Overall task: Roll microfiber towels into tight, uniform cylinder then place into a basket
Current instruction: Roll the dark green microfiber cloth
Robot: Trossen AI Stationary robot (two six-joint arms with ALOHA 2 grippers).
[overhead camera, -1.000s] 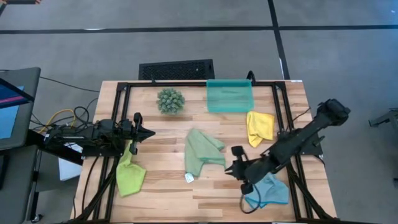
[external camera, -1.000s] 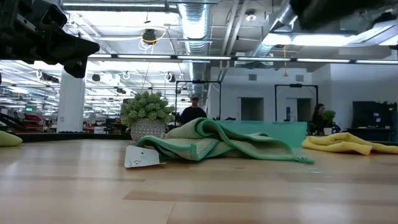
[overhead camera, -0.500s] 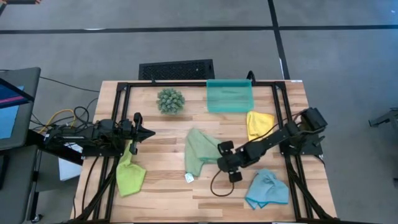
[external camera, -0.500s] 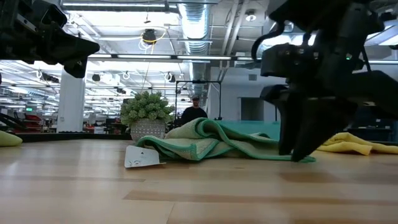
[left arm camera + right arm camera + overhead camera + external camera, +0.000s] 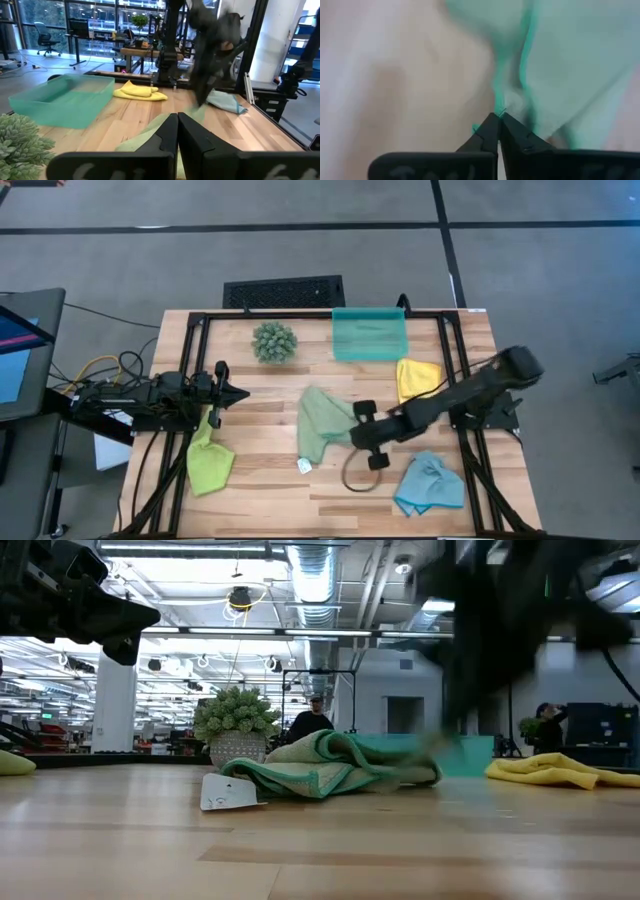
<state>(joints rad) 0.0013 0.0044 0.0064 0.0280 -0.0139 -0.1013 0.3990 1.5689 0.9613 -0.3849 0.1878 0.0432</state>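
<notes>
The sage green towel lies crumpled at the table's middle. My right gripper reaches in from the right and is shut at the towel's right corner. The lime green towel lies near left, partly under my left arm. The yellow towel lies at the right, and the light blue towel near right. The teal basket stands at the far edge. My left gripper hovers shut and level over the table's left side, touching nothing. My right gripper pinches the sage towel's right corner between its two fingertips, at a hemmed edge. The fingers slant down from the table's right. That corner is raised off the wood; the rest of the towel stays heaped on the table.
A spiky green plant ball stands left of the basket. A black slotted grille lies beyond the far edge. A black frame borders the table. A white tag lies by the sage towel's near end.
My right gripper has swung from beside the light blue towel toward the table's left and down to the sage towel's right corner, and has taken hold of it. That corner, which lay stretched out on the wood, is now drawn up off it; the towel's heap stays put.
</notes>
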